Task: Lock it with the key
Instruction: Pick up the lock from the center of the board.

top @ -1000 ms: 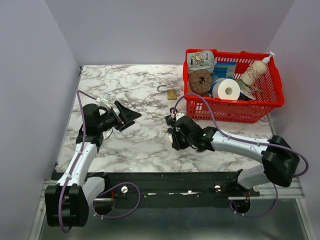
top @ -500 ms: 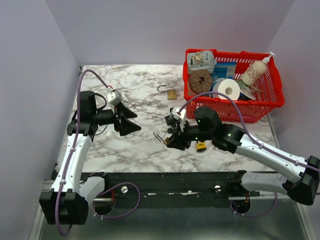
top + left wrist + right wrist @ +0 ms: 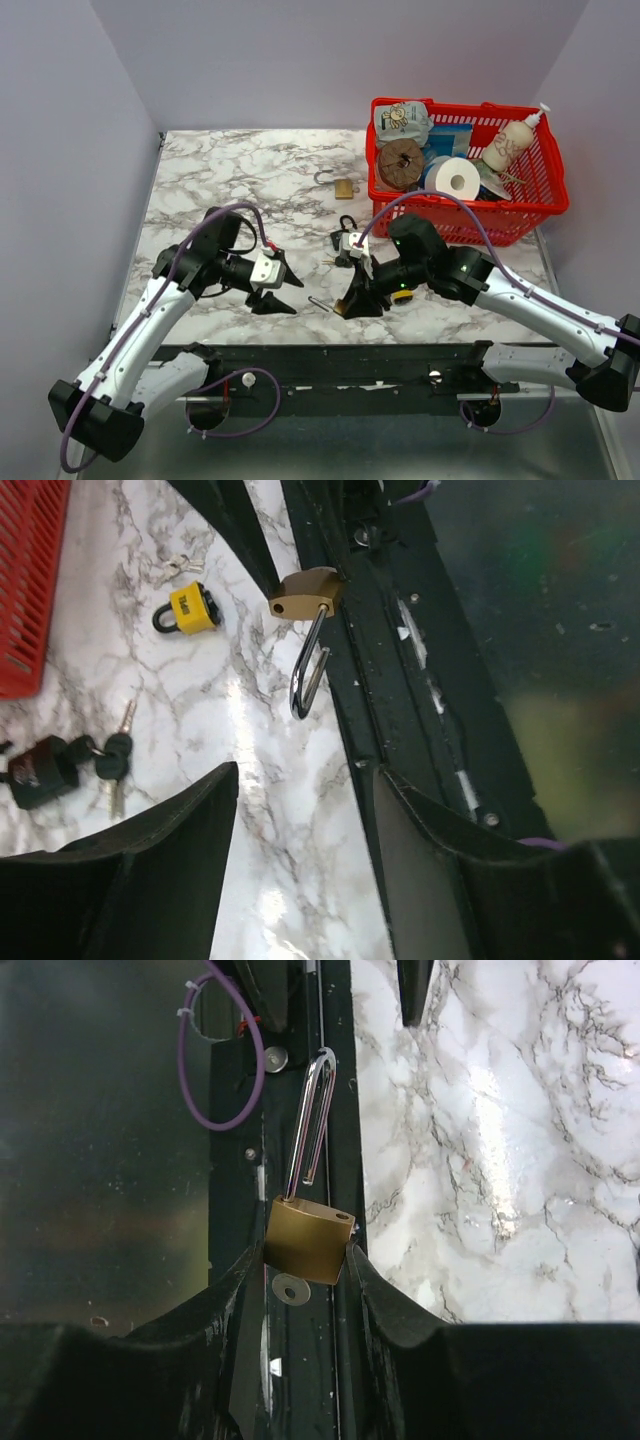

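My right gripper is shut on the body of a brass padlock. Its long silver shackle stands open and points away from the jaws, over the table's near edge. In the top view this right gripper faces my left gripper, which is open and holds nothing. From the left wrist, the left gripper points at the held padlock, well apart from it. A dark-headed key lies by a black padlock. Small silver keys lie by a yellow padlock.
A red basket at the back right holds a tape roll, a bottle and packets. Another brass padlock with an open shackle lies left of the basket. The black rail runs along the near edge.
My left arm has swung down and right towards the held padlock, its jaws narrowing. My right gripper has lifted the brass padlock off the marble and turned its shackle leftward.
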